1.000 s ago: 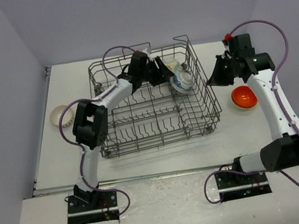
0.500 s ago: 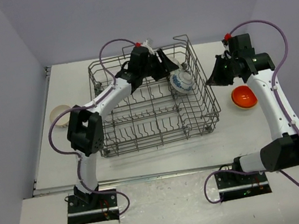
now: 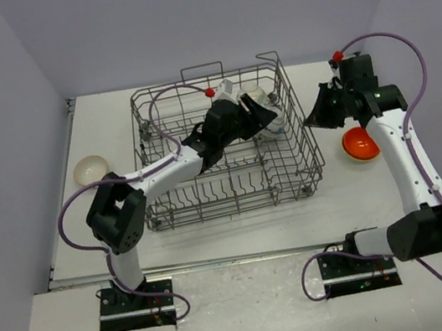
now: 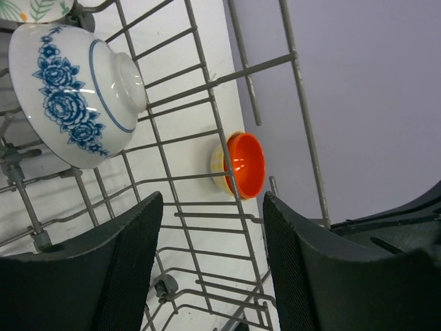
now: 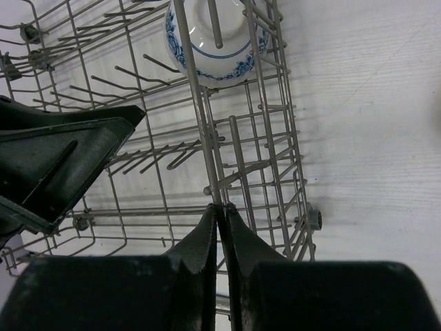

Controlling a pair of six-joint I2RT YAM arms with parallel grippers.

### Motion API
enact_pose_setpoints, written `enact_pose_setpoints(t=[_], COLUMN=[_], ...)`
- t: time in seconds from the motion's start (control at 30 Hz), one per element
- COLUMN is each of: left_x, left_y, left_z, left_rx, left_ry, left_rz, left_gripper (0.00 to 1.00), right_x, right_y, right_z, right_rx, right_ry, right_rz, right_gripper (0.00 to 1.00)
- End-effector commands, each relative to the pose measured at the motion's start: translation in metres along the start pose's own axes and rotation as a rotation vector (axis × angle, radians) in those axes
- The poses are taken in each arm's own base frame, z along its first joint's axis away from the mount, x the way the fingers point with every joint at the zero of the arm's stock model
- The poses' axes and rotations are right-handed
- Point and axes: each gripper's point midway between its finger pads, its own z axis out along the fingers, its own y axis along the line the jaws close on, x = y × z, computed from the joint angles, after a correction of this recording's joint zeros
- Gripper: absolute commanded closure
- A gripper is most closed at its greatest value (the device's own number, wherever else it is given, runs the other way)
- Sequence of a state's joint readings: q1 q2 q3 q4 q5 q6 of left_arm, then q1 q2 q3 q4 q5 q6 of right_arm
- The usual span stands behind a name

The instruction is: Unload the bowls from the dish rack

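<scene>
The grey wire dish rack stands mid-table. Inside it, near its right wall, a white bowl with blue flowers leans on the tines; it also shows from the right wrist. A second patterned bowl peeks in behind it. My left gripper is open inside the rack, just beside the blue bowl, with rack wires beyond its fingers. My right gripper is shut on a wire of the rack's right rim. An orange bowl sits on the table right of the rack, and a pale yellow bowl on its left.
The rack's upright tines and side walls surround my left gripper. Through the wires the orange bowl shows against the right wall. My right gripper is at the rack's outer right side. A purple wall encloses the table.
My left arm has swung up and right inside the rack, ending beside the blue-flowered bowl. The right arm has hardly moved.
</scene>
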State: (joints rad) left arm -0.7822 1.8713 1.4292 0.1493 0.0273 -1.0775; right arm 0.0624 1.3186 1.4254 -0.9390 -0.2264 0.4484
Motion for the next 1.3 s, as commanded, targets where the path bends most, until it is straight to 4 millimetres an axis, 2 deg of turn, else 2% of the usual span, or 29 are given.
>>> enact_pose_setpoints(t=[0.0,0.27,0.43,0.67,0.9,1.27], left_x=[-0.026,-0.013,-0.004,-0.001,0.007,0.010], left_y=[0.000,0.036,0.047,0.049,0.064,0.073], left_z=[0.001,0.000,0.008,0.018,0.028,0.040], left_rx=[0.015,-0.056,-0.056,-0.024,-0.045,-0.063], left_ry=[-0.144,-0.167,-0.151,-0.153,-0.144,-0.145], left_rz=[-0.049,-0.052,-0.058,-0.065,-0.083,-0.056], left_gripper=[0.39,0.40,0.40,0.39,0.39,0.38], right_x=[0.002,0.015,0.014,0.012,0.014,0.016], right_y=[0.009,0.003,0.002,0.002,0.000,0.000], right_z=[-0.013,-0.009,-0.007,-0.010,-0.011,-0.009], right_rx=[-0.038,-0.036,-0.029,-0.023,-0.019,-0.024], right_ry=[-0.026,-0.015,-0.014,-0.019,-0.015,-0.008], right_rz=[0.015,0.024,0.026,0.020,0.018,0.010], right_gripper=[1.00,1.00,1.00,1.00,1.00,1.00])
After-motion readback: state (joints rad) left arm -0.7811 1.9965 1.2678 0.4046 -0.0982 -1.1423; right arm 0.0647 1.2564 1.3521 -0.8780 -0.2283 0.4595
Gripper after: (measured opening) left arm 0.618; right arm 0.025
